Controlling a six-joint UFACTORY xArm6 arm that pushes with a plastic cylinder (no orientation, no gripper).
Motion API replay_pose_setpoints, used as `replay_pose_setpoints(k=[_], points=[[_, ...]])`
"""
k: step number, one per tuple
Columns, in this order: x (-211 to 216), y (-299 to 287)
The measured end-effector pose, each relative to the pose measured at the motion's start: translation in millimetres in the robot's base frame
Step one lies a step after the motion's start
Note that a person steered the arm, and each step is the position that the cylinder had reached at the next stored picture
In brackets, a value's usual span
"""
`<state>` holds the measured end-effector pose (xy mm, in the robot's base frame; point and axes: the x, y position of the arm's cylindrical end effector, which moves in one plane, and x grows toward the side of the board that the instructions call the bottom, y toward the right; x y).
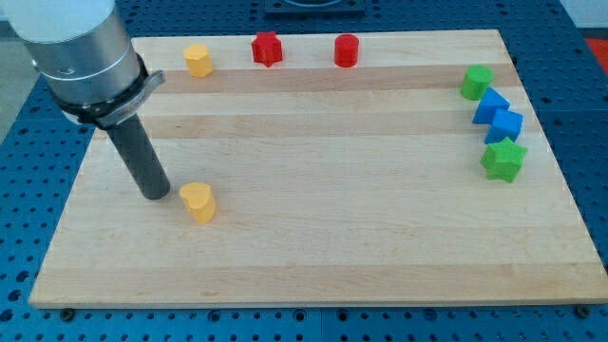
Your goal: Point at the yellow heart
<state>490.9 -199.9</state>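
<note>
The yellow heart lies on the wooden board at the lower left. My tip rests on the board just left of the heart, a small gap apart from it. The dark rod rises from the tip up and to the left to the grey arm body at the view's top left corner.
A yellow hexagon-like block, a red star and a red cylinder stand along the top edge. At the right edge sit a green block, two blue blocks and a green star.
</note>
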Motion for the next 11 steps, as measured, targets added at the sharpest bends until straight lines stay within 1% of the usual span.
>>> replay_pose_setpoints(k=[1, 2, 4, 11], points=[[0.0, -22.3], [0.0, -29.6], [8.5, -17.7], [12.1, -0.6]])
